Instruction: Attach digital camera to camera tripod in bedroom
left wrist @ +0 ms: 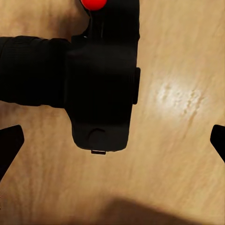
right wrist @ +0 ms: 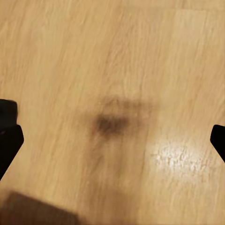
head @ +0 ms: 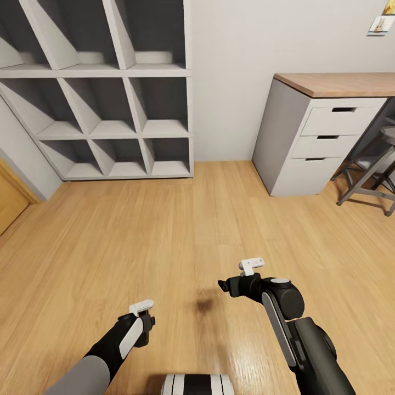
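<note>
Fingers (left wrist: 9,140) of my left arm stand spread wide, their dark tips far out to either side. The camera (left wrist: 101,84) sits between them, close in toward the wrist, its lens barrel pointing sideways and its red dot at one end. Neither tip touches the body. Whether anything deeper in the hand bears on it I cannot tell, so I do not count it as a firm hold. My right fingers (right wrist: 10,140) are just as wide apart and have nothing between them, only the wood floor (right wrist: 112,56) with a dim shadow on it.

Further out, the head view has both arms low over bare floor (head: 164,230). An open grey shelf unit (head: 109,126) stands against the wall ahead on the left. A wood-topped desk (head: 340,82) with drawers is ahead on the right, and a metal stool (head: 373,170) stands beside it.

I judge the attaching step has not begun, since I must first reach the tripod. The chief risk is the camera slipping free as I travel. With the fingers this open, a turn of the base or a swing of the arm could tip it out onto the floor. Closing carelessly could go wrong too. The lens barrel makes the body lopsided, so a pinch off its middle may twist it and leave it badly angled for mounting.
</note>
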`<state>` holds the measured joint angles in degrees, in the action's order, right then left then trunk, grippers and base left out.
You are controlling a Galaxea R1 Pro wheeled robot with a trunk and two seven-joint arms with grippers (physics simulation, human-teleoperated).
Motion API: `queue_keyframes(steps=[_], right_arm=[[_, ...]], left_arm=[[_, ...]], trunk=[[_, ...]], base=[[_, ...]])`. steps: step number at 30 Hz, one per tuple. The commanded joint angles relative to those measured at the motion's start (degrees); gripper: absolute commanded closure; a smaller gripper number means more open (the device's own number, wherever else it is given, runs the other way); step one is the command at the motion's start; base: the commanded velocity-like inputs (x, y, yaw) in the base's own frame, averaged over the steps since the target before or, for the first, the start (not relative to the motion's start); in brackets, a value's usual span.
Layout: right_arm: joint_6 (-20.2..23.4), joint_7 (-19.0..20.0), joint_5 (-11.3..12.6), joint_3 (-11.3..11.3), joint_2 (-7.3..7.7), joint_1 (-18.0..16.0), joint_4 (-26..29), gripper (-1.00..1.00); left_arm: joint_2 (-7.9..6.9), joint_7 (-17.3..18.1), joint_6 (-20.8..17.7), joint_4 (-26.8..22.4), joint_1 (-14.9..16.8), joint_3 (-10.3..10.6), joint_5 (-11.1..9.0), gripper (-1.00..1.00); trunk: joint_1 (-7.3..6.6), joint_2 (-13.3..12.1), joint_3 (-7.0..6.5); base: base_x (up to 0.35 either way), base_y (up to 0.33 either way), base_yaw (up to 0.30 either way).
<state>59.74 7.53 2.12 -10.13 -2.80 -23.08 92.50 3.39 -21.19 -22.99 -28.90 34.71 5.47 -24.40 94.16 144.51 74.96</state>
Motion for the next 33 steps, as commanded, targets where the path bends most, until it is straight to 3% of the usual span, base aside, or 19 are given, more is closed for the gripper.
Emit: queue_keyframes(steps=[1,8,29,33], right_arm=[[0.26,-0.03,0.18,0.03,-0.01,-0.03,0.05,-1.0],[0.26,0.02,0.17,0.03,-0.01,0.03,0.05,-1.0],[0.26,-0.04,0.12,-0.04,-0.01,0.17,0.05,-1.0],[0.26,-0.03,0.11,-0.05,-0.01,0.2,0.05,-1.0]], left_arm=[[-0.05,-0.51,-0.27,-0.11,0.03,0.4,-0.38,-1.0],[-0.07,-0.79,-0.8,-0.54,0.63,0.27,1.09,-1.0],[-0.06,-1.12,-0.83,-0.89,0.8,0.24,1.47,-1.0],[-0.05,-1.11,-0.83,-0.89,0.8,0.24,1.53,-1.0]], trunk=[[-0.01,0.02,0.04],[-0.01,0.02,0.04],[0.53,0.3,4.7],[0.53,0.3,4.7]], base=[[0.0,0.0,0.0],[0.0,0.0,0.0],[0.0,0.0,0.0],[0.0,0.0,0.0]])
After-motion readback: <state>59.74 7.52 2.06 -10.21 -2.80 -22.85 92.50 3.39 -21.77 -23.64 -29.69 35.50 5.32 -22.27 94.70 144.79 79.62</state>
